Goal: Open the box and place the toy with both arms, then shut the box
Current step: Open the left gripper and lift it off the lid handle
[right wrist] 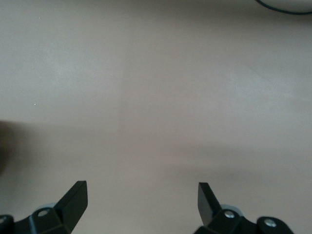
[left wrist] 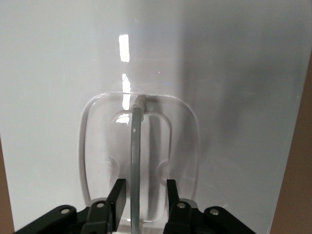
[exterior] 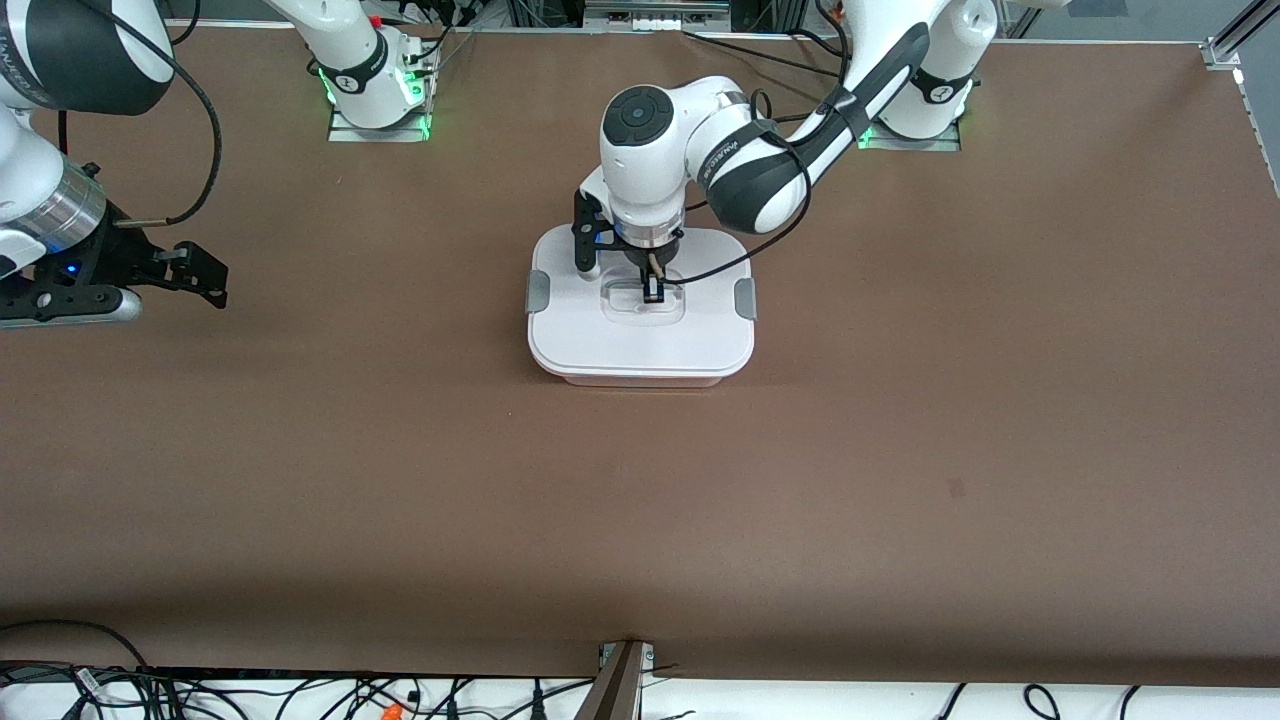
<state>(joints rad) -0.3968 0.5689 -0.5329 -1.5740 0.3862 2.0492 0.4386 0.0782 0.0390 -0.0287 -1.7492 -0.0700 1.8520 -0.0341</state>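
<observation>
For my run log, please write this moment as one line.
box: lid on | left gripper: open, fingers astride lid handle | right gripper: open, waits over table | toy: unseen

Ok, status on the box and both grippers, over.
Left gripper open, fingers astride lid handle. Right gripper open, waiting over bare table. Box lid on. Toy not visible.

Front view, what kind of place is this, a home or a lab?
Most likely a robotics lab: two arms bolted to a brown table, loose cables along its edge, and the left gripper on a white box lid. The right gripper waits open.
</observation>
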